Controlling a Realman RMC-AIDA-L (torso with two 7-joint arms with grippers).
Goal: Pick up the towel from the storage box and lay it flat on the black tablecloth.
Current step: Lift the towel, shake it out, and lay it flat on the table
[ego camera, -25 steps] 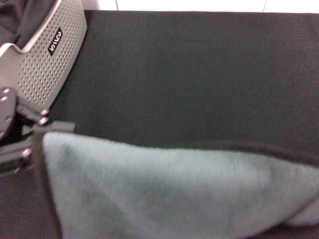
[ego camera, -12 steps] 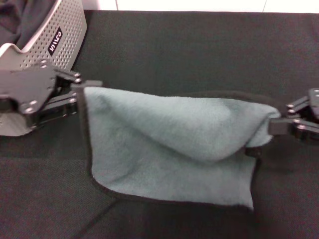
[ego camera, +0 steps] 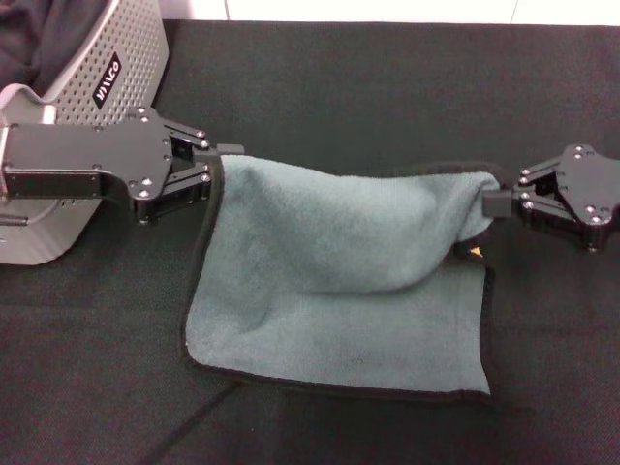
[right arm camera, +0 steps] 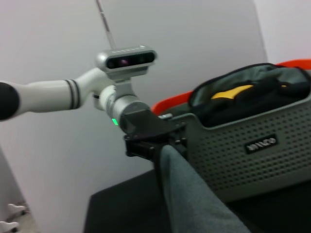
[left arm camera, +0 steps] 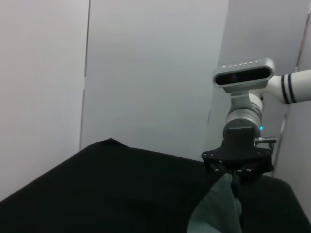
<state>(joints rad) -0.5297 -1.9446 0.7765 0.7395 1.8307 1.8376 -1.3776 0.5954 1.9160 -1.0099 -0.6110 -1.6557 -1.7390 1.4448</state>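
Spread across the whole work surface, the black tablecloth (ego camera: pixel 387 107) carries the storage box (ego camera: pixel 87 107) at its far left corner. Out of the box, the towel (ego camera: pixel 339 281) hangs stretched between the two arms, its lower edge resting on the cloth and an orange-yellow tag (ego camera: pixel 474 253) showing near its right corner. The left gripper (ego camera: pixel 221 165) is clamped on the towel's upper left corner just beside the box, and the right gripper (ego camera: pixel 496 203) pinches the upper right corner.

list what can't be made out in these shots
- Storage box interior: head view, cut off by the frame edge.
- Orange tag: head view, mostly under the towel fold.
- Tablecloth under the towel: covered.
- Left pincer, right pincer tips: buried in the towel corners.
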